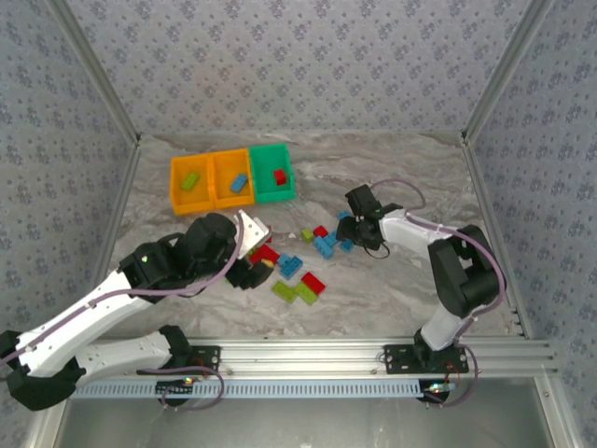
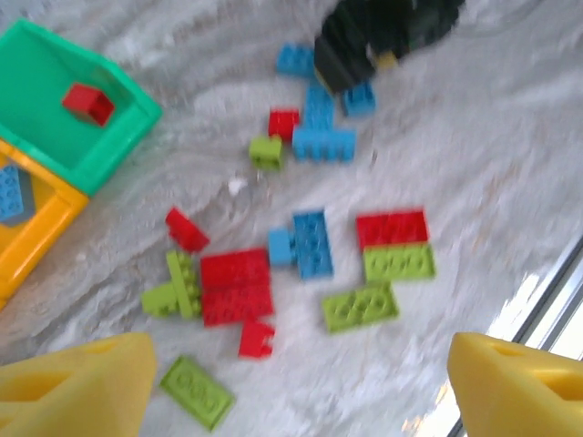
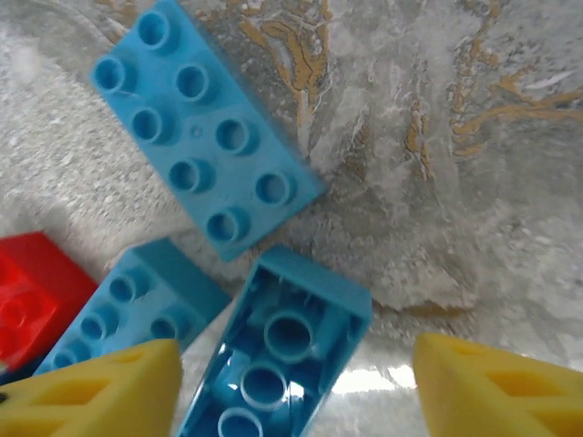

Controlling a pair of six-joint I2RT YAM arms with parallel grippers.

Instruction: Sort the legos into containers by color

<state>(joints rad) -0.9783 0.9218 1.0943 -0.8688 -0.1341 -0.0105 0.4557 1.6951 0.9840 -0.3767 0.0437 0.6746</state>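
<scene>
The containers stand in a row at the back left: an orange bin (image 1: 177,198) with a lime lego, an orange bin (image 1: 220,194) with a blue one, and a green bin (image 1: 289,182) with a red one (image 2: 88,103). Loose red, blue and lime legos (image 1: 297,271) lie mid-table. My left gripper (image 1: 252,271) hovers open above the pile's left side, nothing between its yellow fingertips (image 2: 77,387); a lime plate (image 2: 196,391) lies beside the left one. My right gripper (image 3: 296,391) is low and open around an upside-down blue lego (image 3: 282,350), with a gap on its right side.
More blue legos (image 3: 205,132) and a red one (image 3: 27,296) lie close around the right gripper. The right arm's dark body (image 2: 373,41) sits over the far blue bricks. Metal frame rails (image 1: 308,353) run along the near table edge; patterned walls enclose the table.
</scene>
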